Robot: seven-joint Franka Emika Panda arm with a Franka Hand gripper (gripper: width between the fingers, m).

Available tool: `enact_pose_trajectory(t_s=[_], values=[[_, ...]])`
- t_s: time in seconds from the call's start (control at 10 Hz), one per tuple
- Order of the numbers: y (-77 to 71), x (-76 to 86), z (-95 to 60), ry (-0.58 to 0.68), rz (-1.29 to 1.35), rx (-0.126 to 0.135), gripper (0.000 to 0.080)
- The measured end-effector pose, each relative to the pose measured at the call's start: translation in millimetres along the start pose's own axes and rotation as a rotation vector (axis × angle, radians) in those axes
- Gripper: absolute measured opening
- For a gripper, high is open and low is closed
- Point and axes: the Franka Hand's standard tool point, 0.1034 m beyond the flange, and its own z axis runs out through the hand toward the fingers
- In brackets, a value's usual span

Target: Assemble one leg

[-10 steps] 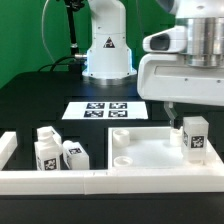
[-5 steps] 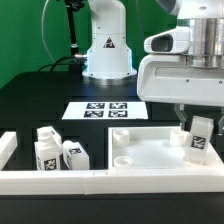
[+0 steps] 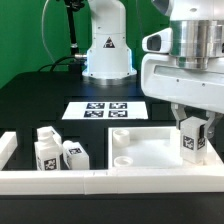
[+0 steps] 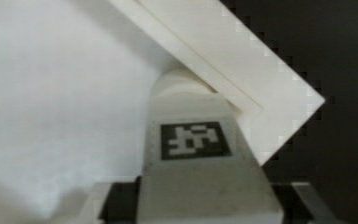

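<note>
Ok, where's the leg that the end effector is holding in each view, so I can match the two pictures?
Exterior view: the held leg stands upright at the exterior view's right, over the near right corner of the white slab.
Wrist view: the same leg fills the middle, tag facing the camera, between the end effector fingers.
Shared landmark: the white slab beneath it.

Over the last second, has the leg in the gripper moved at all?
Yes. In the exterior view the leg, held in the gripper, has shifted slightly toward the view's left against the slab's right corner, after first swinging right and tilting; it is upright again.
</note>
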Motion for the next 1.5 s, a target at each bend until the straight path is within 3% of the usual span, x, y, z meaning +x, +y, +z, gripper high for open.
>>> enact_pose_trajectory(t_s=[0.3, 0.6, 0.7, 0.8, 0.9, 1.0, 1.3, 1.5], values=[[1.4, -3.8, 1.7, -0.097, 0.419, 0.033, 0.0291], [1.6, -4.6, 2.2, -0.092, 0.385, 0.031, 0.0291], [0.3, -5.4, 0.6, -0.081, 0.238, 0.03, 0.0471], [-0.9, -3.8, 0.0, -0.068, 0.01, 0.039, 0.0587], [-0.5, -7.2, 2.4, -0.06, -0.185, 0.035, 0.0587], [-0.5, -11.2, 3.9, -0.058, -0.284, 0.031, 0.0638], [1.1, -5.1, 3.7, -0.042, -0.461, 0.027, 0.0649], [-0.1, -0.1, 1.1, -0.017, -0.823, 0.009, 0.0649]])
